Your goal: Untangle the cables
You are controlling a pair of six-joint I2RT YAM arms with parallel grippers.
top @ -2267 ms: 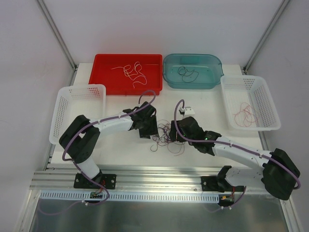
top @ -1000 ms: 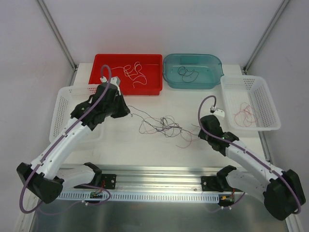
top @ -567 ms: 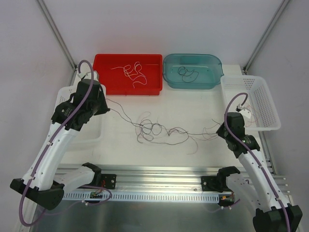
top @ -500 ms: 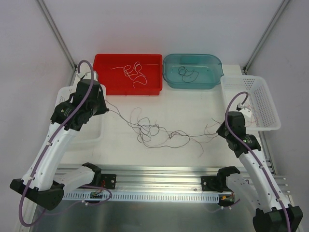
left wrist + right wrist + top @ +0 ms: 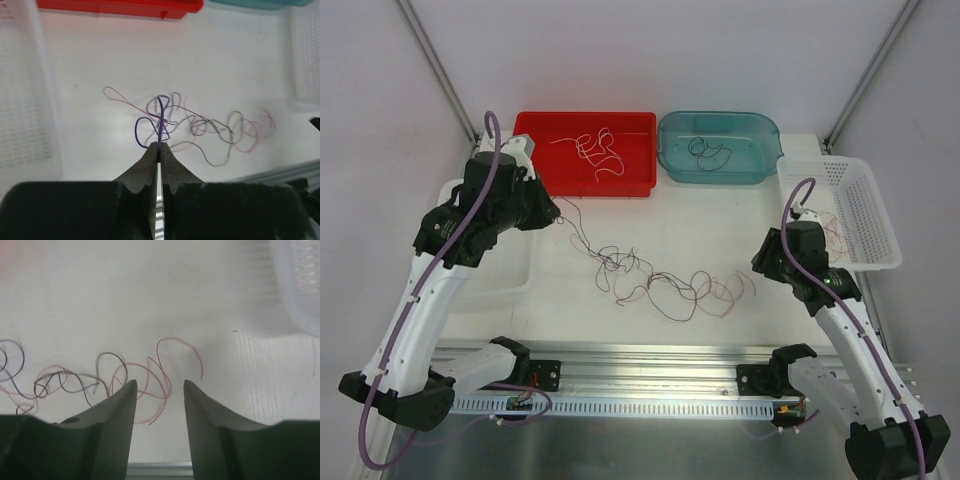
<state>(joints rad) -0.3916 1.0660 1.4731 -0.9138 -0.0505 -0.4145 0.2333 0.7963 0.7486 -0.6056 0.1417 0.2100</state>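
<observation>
The cables (image 5: pixel 660 285) lie as a loose tangle of thin purple, black and red-pink loops across the middle of the white table. My left gripper (image 5: pixel 552 215) hangs raised at the tangle's left end, shut on a purple cable (image 5: pixel 159 120) that runs from its tips (image 5: pixel 159 146) down into the tangle (image 5: pixel 200 125). My right gripper (image 5: pixel 760 262) is at the tangle's right end, open, with nothing between its fingers (image 5: pixel 160 383). Red-pink cable loops (image 5: pixel 150 375) lie on the table just beyond them.
A red bin (image 5: pixel 640 185) with white cables and a teal bin (image 5: pixel 770 130) with a dark cable stand at the back. A white basket (image 5: pixel 870 262) holding red cables is at the right. Another white basket (image 5: pixel 500 285) sits under the left arm.
The right gripper has opened and let go of the cable end it was pulling. The stretched tangle has gone slack and dropped onto the table. The left gripper has shut and risen well up.
</observation>
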